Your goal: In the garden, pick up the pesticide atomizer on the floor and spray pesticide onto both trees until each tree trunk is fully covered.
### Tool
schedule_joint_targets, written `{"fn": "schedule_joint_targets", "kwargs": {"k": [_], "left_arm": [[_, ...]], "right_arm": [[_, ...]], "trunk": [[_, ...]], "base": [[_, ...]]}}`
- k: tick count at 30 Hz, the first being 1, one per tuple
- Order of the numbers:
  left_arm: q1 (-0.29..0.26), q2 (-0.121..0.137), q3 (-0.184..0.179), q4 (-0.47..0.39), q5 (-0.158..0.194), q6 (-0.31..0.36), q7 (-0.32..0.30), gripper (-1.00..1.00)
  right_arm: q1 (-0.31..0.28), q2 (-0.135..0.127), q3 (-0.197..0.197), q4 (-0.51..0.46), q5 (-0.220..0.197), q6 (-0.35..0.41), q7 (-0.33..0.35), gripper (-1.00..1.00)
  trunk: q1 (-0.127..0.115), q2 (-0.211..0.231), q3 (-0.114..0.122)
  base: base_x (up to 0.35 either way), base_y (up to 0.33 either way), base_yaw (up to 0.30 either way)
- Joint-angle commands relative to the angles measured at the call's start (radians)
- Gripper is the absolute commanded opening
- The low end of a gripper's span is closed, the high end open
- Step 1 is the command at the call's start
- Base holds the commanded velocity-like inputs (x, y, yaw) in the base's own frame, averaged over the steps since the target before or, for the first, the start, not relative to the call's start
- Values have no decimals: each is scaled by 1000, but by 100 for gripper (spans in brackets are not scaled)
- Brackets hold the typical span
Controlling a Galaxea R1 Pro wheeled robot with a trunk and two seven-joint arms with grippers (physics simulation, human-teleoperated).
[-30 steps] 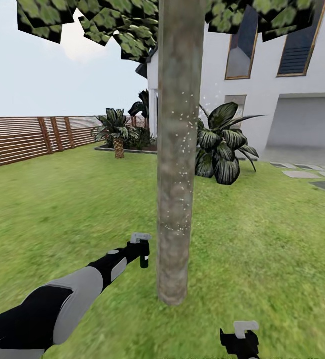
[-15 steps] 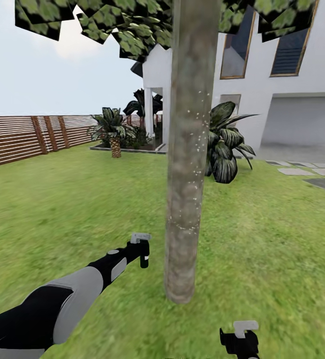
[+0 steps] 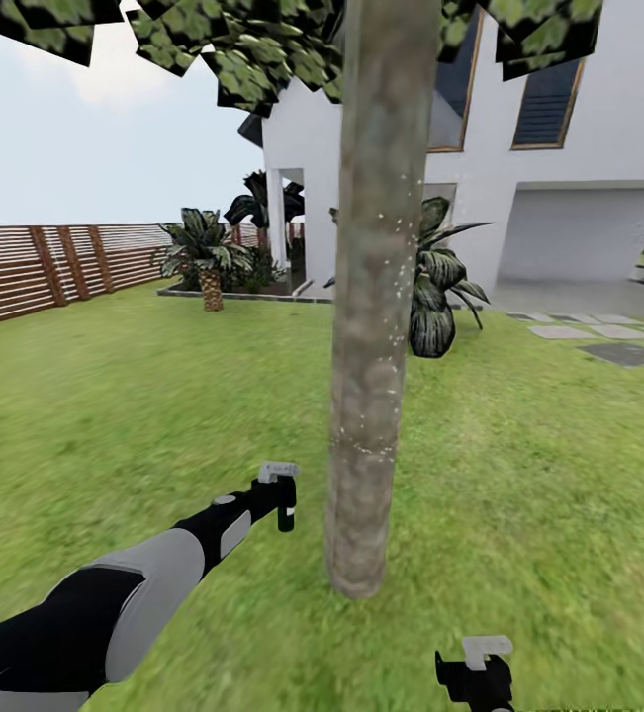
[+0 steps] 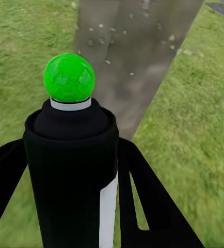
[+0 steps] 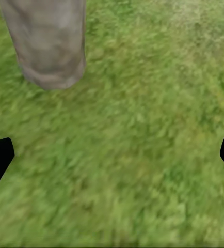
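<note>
A brown slatted fence (image 3: pixel 25 272) borders the lawn (image 3: pixel 114 396) on the far left, with short palms (image 3: pixel 203 259) to the right of it. The left gripper (image 3: pixel 280 494) reaches forward over the grass, clamped around the pesticide atomizer (image 4: pixel 70 155), a dark bottle with a bright green dot on top, held just beside the tree trunk (image 3: pixel 371 297). The thick grey-brown trunk stands at centre, dotted with fine white pesticide specks (image 3: pixel 396 257) along its right edge. A white house (image 3: pixel 559 168) sits behind. The right gripper (image 3: pixel 480 672) hangs low over grass, fingers spread wide apart and empty.
</note>
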Motion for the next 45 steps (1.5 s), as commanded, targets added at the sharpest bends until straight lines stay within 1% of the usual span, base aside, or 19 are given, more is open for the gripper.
{"fn": "schedule_joint_targets", "kwargs": {"k": [1, 7, 14, 16, 18, 19, 20, 21, 24, 25, 26, 27, 29, 30, 31, 36, 41, 43, 45], "left_arm": [[0, 0, 1, 0, 0, 0, 0, -100], [0, 0, 1, 0, 0, -1, 0, -100], [0, -2, -1, -1, 1, -4, -1, -100], [0, -8, -4, -11, 2, -2, -1, -100], [0, -11, -8, -31, 3, 4, -2, -100], [0, -11, -8, -41, 3, 6, -2, -100], [0, -11, -8, -51, 3, 7, -3, -100], [0, -11, -10, -56, 4, 8, -8, -100], [0, -11, -10, -78, 5, 31, -61, -100], [0, -11, -8, -149, 6, 143, -90, -100], [0, -11, -8, -211, 6, 231, -98, -100], [0, -11, -9, -304, 6, 335, -112, -100], [0, -11, -9, -382, 6, 433, -131, -100], [0, -11, -9, -463, 6, 541, -141, -100], [0, -11, -9, -499, 6, 586, -143, -100], [0, -11, -9, -656, 6, 754, -148, -100], [-2, -11, -9, -737, 8, 901, -150, -100], [-5, -11, -9, -749, 9, 937, -150, -100], [-12, -11, -9, -792, 9, 975, -150, -100]], "right_arm": [[0, 0, 0, 0, 0, 0, 0, 100], [0, 0, 0, 0, 0, 0, 0, 100], [0, -3, 1, -3, 14, 1, 0, 100], [0, -2, 3, -4, 20, 3, 0, 100], [0, -2, 21, -4, 22, 13, 1, 100], [0, -2, 42, -4, 23, 31, 1, 100], [0, -2, 83, -4, 28, 62, 1, 100], [0, -2, 103, -4, 30, 74, 1, 100], [0, -2, 129, -4, 33, 91, 1, 100], [0, -2, 135, -4, 33, 95, 1, 100], [0, -2, 137, -4, 35, 96, 1, 100], [0, -2, 138, -4, 40, 97, 1, 100], [0, -3, 138, -4, 42, 98, 1, 100], [0, -3, 138, -4, 42, 98, 1, 100], [0, -3, 138, -4, 43, 98, 1, 100], [4, -8, 137, 14, 42, 100, 0, 100], [93, -11, 137, 22, 40, 100, -2, 100], [132, -11, 137, 22, 40, 101, -3, 100], [162, -12, 137, 22, 40, 102, -3, 100]], "trunk": [[0, 0, 0], [0, 0, 0], [0, 0, 0], [0, 0, 0], [0, 0, 0], [0, 0, 0], [0, 0, 0], [0, 0, 0], [0, 0, 0], [0, 0, 0], [0, 0, 0], [0, 0, 0], [0, 0, 0], [0, 0, 0], [0, 0, 0], [0, 0, 0], [0, 0, 0], [0, 0, 0], [0, 0, 0]], "base": [[136, 301, -255], [103, 264, -211], [13, 34, -21], [1, 2, -1], [0, 1, 0], [0, 0, 0], [0, 0, 0], [0, 0, 0], [0, 0, 0], [0, 0, 0], [0, 0, 0], [0, 0, 0], [0, 0, 0], [0, 0, 0], [0, 0, 0], [0, 0, 0], [0, 0, 0], [0, 0, 0], [0, 0, 0]]}}
